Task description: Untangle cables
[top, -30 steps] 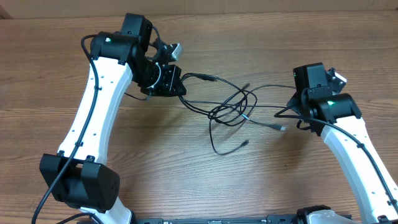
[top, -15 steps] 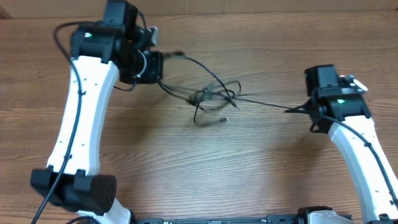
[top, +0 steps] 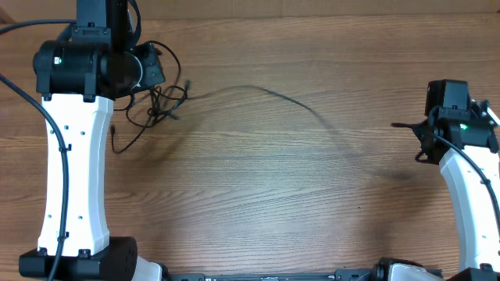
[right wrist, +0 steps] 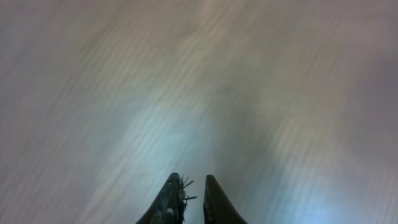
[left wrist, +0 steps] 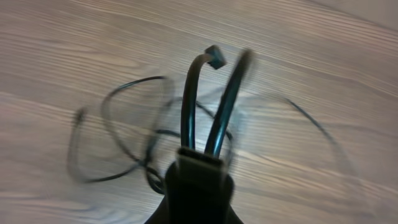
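Two strands of the cables (left wrist: 188, 106) are seen clamped in the clenched left pincer (left wrist: 199, 155). They rise from its tips, one ending in a small plug, while the rest is bunched in blurred loops over the wooden worktop (top: 258, 203) just beside that pincer, toward the far left corner. One long strand is stretched from the bunch in a blurred arc across the worktop toward the right arm, and the right pincer (right wrist: 191, 186), well apart at the right edge, is shown nearly shut with nothing between its tips.
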Motion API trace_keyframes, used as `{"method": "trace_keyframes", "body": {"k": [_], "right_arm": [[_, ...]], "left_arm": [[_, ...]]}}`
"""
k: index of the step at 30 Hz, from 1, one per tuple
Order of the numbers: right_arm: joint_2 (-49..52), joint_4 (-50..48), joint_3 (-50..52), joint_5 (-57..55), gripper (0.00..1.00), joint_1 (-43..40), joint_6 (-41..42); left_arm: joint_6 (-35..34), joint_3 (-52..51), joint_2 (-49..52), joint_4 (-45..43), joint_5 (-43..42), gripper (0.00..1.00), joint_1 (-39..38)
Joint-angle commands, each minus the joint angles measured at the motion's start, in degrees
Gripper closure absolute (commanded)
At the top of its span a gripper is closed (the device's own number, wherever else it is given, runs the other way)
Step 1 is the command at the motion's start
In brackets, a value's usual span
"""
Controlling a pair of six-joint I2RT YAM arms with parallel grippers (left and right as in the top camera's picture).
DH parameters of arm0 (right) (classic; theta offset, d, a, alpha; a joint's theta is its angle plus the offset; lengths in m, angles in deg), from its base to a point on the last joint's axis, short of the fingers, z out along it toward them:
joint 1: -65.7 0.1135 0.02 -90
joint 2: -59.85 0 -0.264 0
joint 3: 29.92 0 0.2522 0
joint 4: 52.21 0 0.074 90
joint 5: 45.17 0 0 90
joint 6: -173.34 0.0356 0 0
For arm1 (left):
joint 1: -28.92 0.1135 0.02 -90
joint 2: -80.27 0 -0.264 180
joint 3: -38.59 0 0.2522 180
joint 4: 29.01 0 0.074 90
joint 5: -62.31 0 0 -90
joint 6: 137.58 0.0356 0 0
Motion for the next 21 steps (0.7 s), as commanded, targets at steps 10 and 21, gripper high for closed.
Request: {"method": "trace_keyframes", "body": {"k": [10, 21], "right_arm": [[0.17, -12.11, 0.22, 58.60, 0.46, 0.00, -31.65], [0.17, -6.10, 0.22, 48.15, 0.30, -0.02, -34.84]], "left_arm": [[17.05, 0.68, -0.79, -5.95, -25.90, 0.68, -9.66], [15.43, -2.80, -0.79, -1.70, -14.69, 0.40, -10.34]]}}
